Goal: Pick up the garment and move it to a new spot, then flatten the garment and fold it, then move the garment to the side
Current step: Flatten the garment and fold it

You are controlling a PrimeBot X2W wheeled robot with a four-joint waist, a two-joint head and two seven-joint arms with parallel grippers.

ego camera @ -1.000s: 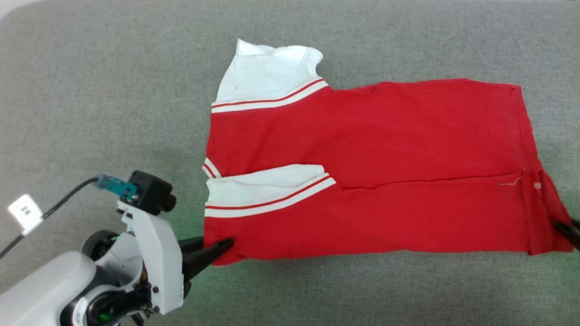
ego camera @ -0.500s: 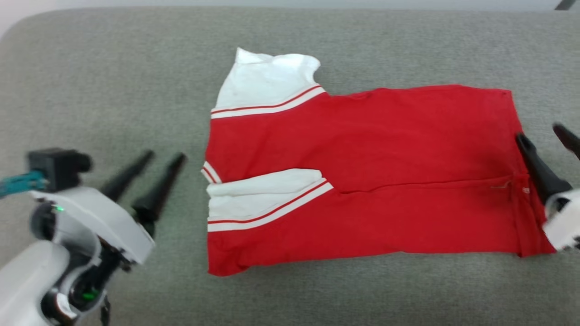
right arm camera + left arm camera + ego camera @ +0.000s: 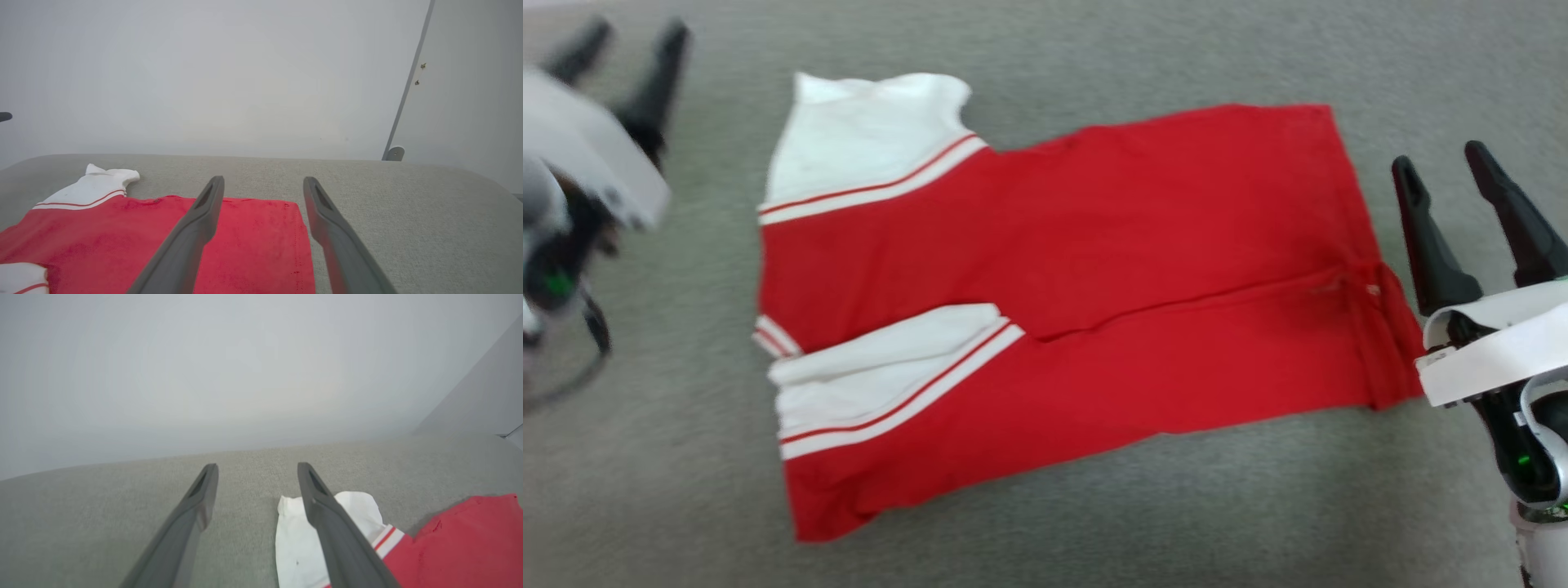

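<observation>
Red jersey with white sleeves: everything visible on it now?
The red jersey shirt looks like soft knit, white short sleeves edged in red-and-white stripes. It lies flat on the grey fabric surface, near long edge folded over, one sleeve resting on the red. Hem bunched at the right end; nothing grips it.

Premises read as a plain indoor test space: a grey fabric-covered padded surface [image 3: 408, 196] with rounded edges, set against a plain pale wall [image 3: 204, 81] that carries a grey vertical strip [image 3: 406, 90] and a small round metal fitting [image 3: 395, 153] at its foot.
</observation>
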